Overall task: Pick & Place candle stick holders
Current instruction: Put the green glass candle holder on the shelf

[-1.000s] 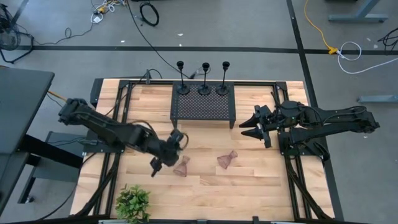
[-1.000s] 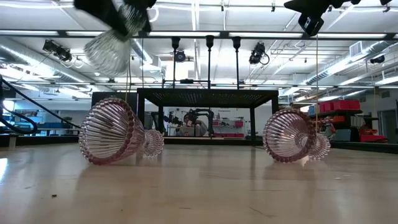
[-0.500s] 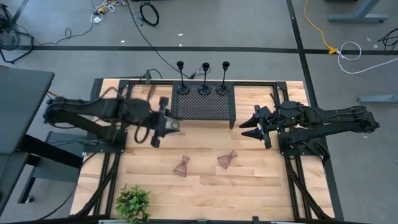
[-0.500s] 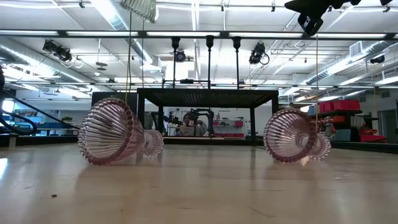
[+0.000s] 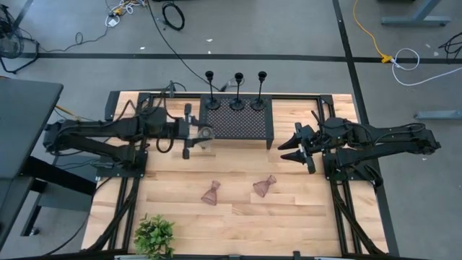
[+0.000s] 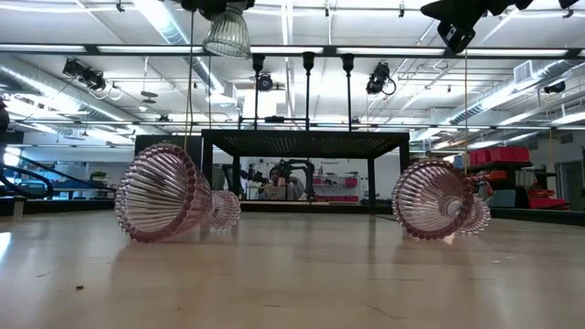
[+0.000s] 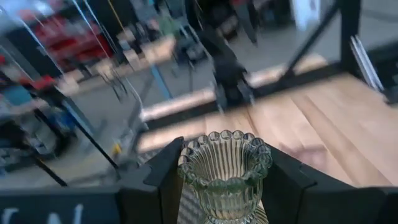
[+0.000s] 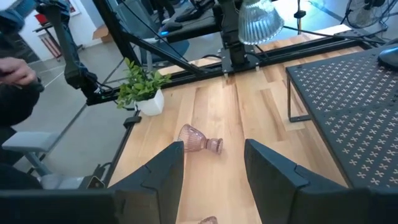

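A wooden table (image 5: 303,217) carries a black mesh stand (image 5: 237,124), two pink glass holders (image 5: 211,193) lying on their sides, and a small plant (image 5: 154,235).

Two pink ribbed glass holders (image 6: 174,194) (image 6: 439,201) lay on their sides on the wooden table (image 6: 292,274). A clear ribbed holder (image 6: 227,34) hung above, apparently gripped. Three thin black stems (image 6: 307,91) stood on the black rack (image 6: 305,139) behind.

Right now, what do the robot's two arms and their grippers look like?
Both arms are dark, nearly black, built from jointed boxy segments. The left gripper and right gripper each end in two flat, angular black fingers with tapered tips. Thin dark cables loop along the left arm near its wrist. White letters are partly visible on the left gripper.
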Controlling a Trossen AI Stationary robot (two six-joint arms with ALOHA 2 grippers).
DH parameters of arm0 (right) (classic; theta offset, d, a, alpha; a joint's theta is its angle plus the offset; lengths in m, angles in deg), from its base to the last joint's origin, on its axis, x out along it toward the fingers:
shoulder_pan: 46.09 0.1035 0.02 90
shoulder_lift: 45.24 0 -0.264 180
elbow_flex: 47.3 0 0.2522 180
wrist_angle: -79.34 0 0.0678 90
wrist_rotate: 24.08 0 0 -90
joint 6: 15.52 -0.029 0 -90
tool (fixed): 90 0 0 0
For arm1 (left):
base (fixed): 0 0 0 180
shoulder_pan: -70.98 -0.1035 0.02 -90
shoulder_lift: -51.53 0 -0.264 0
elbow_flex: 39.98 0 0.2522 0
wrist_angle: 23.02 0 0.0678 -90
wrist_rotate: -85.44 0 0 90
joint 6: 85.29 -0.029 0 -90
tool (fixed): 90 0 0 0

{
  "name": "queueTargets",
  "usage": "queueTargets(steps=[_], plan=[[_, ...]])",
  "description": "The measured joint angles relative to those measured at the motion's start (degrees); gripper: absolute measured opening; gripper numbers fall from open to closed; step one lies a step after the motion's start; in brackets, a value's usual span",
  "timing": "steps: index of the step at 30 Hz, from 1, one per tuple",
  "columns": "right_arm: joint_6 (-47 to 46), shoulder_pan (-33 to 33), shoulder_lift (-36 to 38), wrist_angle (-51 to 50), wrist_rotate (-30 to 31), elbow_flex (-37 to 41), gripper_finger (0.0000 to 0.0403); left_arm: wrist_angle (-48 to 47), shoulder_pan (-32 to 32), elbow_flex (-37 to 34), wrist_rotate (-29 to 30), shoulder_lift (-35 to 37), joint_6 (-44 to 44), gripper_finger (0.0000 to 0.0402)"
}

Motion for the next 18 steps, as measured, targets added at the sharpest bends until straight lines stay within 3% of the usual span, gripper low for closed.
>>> queueTargets(steps=[9, 18], plan=[[1.4, 0.0, 0.0, 0.2, 0.1, 0.0, 0.0168, 20.9, -5.2, -13.9, 4.4, 1.0, 2.6, 0.0169], [1.7, 0.0, 0.0, 0.7, 0.2, 0.0, 0.0168, 33.2, -10.6, -21.9, 6.3, -0.1, 8.1, 0.0169]])
